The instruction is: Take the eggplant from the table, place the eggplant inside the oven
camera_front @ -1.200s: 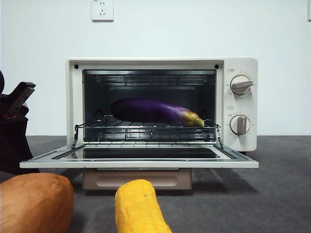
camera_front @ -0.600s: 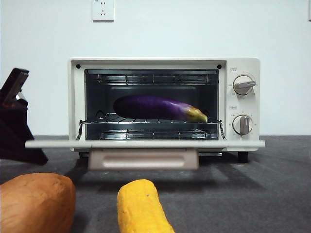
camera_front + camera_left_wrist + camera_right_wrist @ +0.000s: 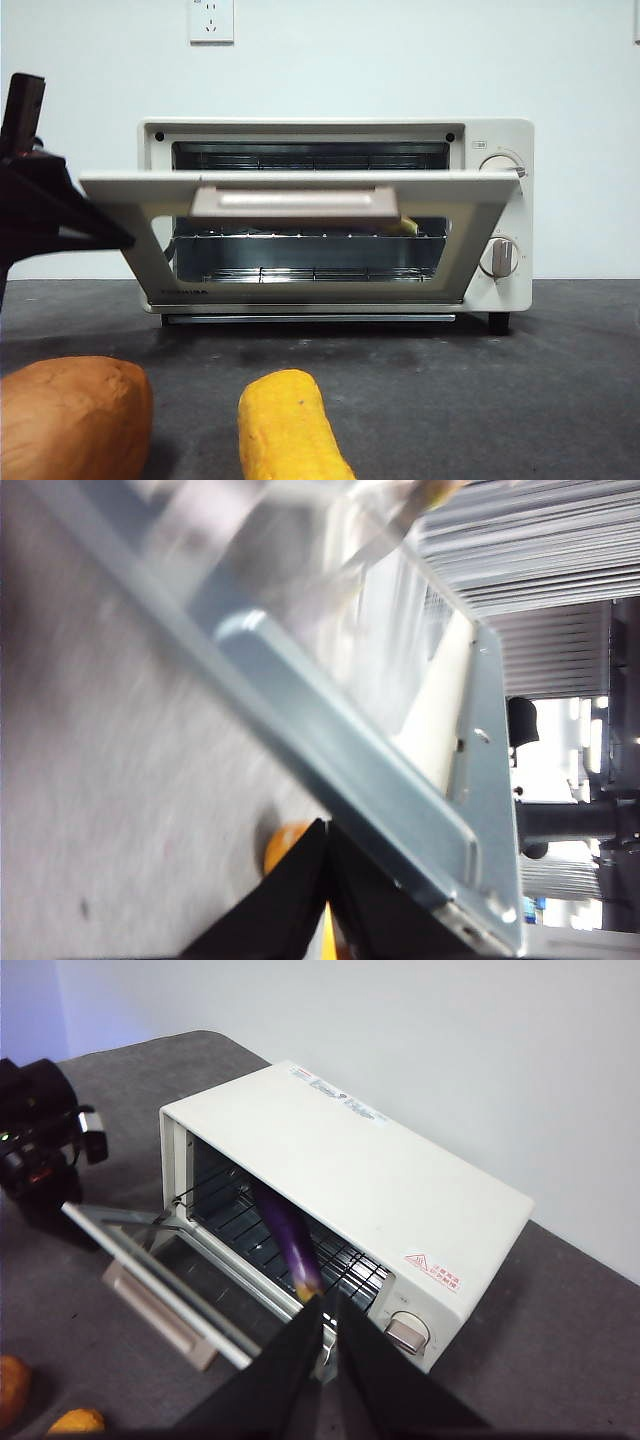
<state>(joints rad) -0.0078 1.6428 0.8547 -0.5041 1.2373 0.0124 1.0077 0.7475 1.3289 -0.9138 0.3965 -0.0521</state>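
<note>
The eggplant (image 3: pixel 285 1228) lies on the wire rack inside the cream-white oven (image 3: pixel 400 1190). In the front view the half-raised door (image 3: pixel 290 180) hides it, except a yellowish stem tip (image 3: pixel 406 226). My left gripper (image 3: pixel 100 238) is shut and empty, and it presses against the door's left corner from below. The left wrist view shows its tips (image 3: pixel 326 825) against the door's metal edge (image 3: pixel 340 750). My right gripper (image 3: pixel 328 1302) hangs shut and empty high above the oven's front.
An orange-brown sweet potato (image 3: pixel 70 415) and a yellow corn cob (image 3: pixel 290 430) lie on the dark grey table (image 3: pixel 560 400) in front of the oven (image 3: pixel 495 135). Two knobs sit on the oven's right side. A white wall with an outlet (image 3: pixel 211 20) stands behind.
The oven door has swung up from lying flat to about halfway shut. The left gripper rose with it at the door's left corner. The door now covers the eggplant in the front view.
</note>
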